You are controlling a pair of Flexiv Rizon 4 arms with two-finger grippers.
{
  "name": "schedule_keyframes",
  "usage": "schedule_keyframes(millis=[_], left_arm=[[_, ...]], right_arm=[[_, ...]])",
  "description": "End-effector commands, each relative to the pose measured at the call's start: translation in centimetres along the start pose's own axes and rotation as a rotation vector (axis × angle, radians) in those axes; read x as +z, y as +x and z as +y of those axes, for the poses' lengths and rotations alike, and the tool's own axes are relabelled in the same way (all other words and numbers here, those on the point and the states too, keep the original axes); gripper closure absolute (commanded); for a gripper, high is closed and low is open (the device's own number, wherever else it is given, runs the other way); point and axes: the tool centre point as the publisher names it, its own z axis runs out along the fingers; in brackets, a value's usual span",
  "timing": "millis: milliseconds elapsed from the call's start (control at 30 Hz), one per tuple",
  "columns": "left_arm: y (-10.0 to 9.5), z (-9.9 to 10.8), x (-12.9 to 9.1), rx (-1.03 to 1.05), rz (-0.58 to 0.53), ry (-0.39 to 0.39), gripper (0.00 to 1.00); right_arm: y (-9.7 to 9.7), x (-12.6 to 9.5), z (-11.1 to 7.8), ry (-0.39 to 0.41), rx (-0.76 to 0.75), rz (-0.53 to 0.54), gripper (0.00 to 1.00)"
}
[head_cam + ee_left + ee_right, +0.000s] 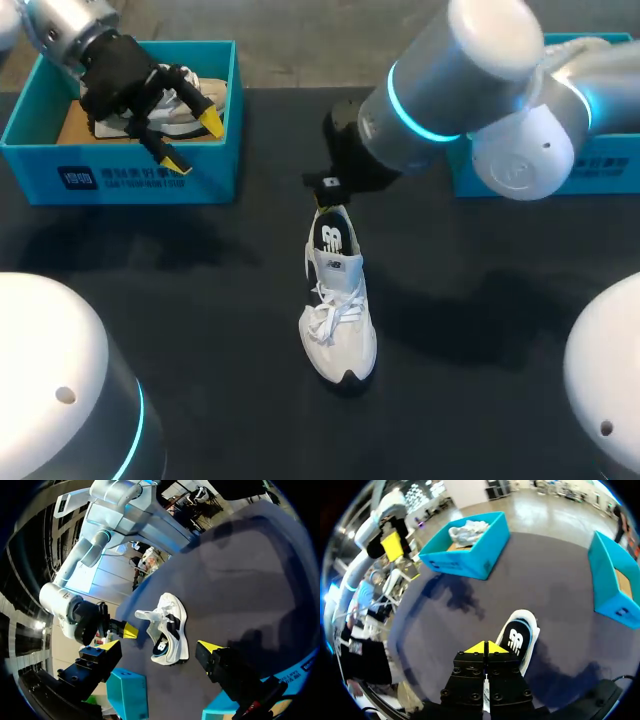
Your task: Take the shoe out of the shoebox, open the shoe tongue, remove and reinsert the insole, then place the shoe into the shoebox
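A white shoe (338, 300) with a dark heel stands upright on the black table, toe toward the near edge. My right gripper (331, 190) hovers just over its heel, and its yellow tips (485, 647) are pressed together with nothing visible between them; the heel (519, 637) lies right ahead of them. My left gripper (192, 140) hangs open above the left blue shoebox (120, 180), which holds another pale shoe (190, 105). In the left wrist view the white shoe (167, 627) lies well ahead of the open left gripper (160, 646).
A second blue shoebox (600, 165) stands at the back right, partly behind my right arm. The left shoebox (470, 555) and the right one (615, 580) flank the table's middle. Bare black cloth surrounds the shoe.
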Motion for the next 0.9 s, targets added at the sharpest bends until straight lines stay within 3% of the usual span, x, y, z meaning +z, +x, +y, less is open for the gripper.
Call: schedule_keyframes(millis=[33,600,733,900], left_arm=[[0.1,-0.7,-0.8,0.0,0.005,-0.009,0.0],[0.3,-0.8,-1.2,0.004,0.009,0.0,0.0],[-0.1,-1.1,-1.1,0.007,0.007,-0.003,0.0],[0.0,-1.3,-1.0,0.01,0.001,-0.007,0.0]], right_arm=[[0.5,0.3,-1.0,-0.033,0.053,-0.435,1.0],[0.6,0.6,-1.2,-0.018,0.057,-0.417,1.0],[0.3,1.9,-1.2,-0.002,0.183,-0.403,1.0],[0.1,3.1,-0.9,0.059,0.219,-0.4,1.0]])
